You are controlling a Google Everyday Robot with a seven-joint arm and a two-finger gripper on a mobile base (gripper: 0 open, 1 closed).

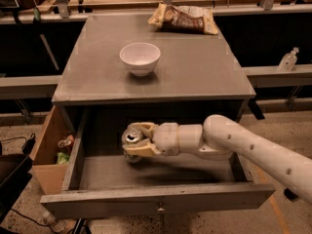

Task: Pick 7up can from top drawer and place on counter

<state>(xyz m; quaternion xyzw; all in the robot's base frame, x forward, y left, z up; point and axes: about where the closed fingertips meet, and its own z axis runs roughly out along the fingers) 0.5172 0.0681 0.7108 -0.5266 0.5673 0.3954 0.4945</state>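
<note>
One top drawer (97, 203): hanging wide open below the counter's (204, 72) near edge, knob (160, 208) up front
7up can (132, 137): in the drawer's left half, toward the back; upright, long axis vertical, silver top and tab facing up
gripper (131, 143): reaching in from the right, clamped on the can, pinching across its width
key relation: counter sits above and behind the can, so probably out toward the drawer front, then up, or else a bump on the near edge
drop spot: bare grey on the counter's right half looks easiest
bowl (140, 57): left of centre, worth dodging
chip bag (184, 18): by the far edge, right of centre
writing: no logo readable on the can; bag print too mushy to read
</note>
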